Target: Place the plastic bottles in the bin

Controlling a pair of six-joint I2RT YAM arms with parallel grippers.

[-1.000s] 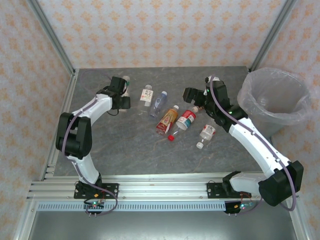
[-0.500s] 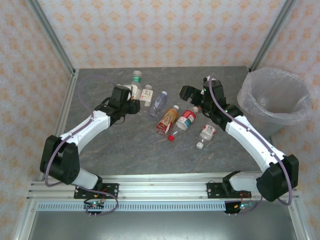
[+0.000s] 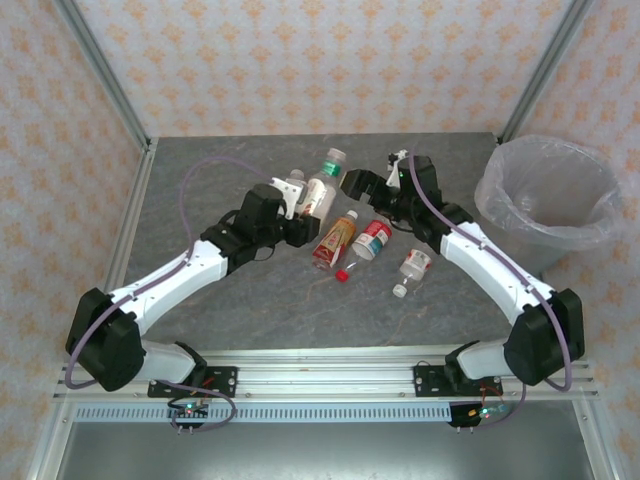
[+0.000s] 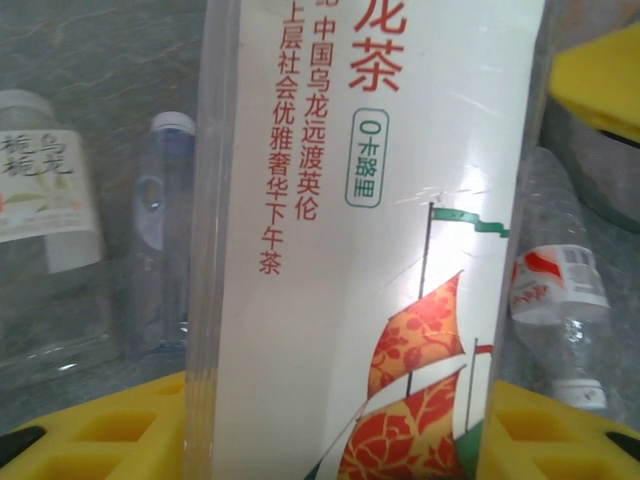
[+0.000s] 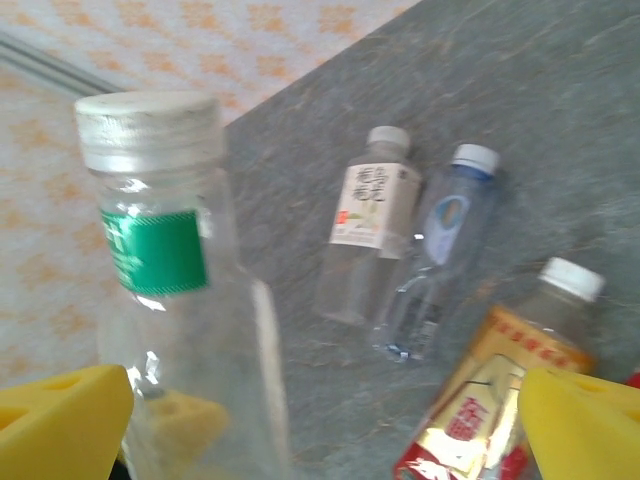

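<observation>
My left gripper (image 3: 300,205) (image 4: 330,440) is shut on a clear plastic bottle (image 3: 324,180) (image 4: 370,250) with a white label, a green neck band and a white cap, holding it upright above the middle of the table. My right gripper (image 3: 356,185) (image 5: 320,420) is open right beside it; the bottle's neck (image 5: 160,250) stands between its yellow fingers, close to the left one. Lying on the table are a white-label bottle (image 5: 370,205), a blue-capped bottle (image 5: 445,235), an orange-yellow bottle (image 3: 335,240), a red-label bottle (image 3: 372,240) and a small bottle (image 3: 414,266). The bin (image 3: 548,200) stands at the far right.
The red-label bottle's red cap (image 3: 342,274) and the small bottle's white cap (image 3: 400,291) lie near the front of the bottle cluster. Metal frame posts and patterned walls close in the grey table (image 3: 200,150). Both arms meet over the middle of the cluster.
The left arm has swung from the far left toward the middle, carrying the bottle upright. The right gripper has moved left to meet it, staying open.
</observation>
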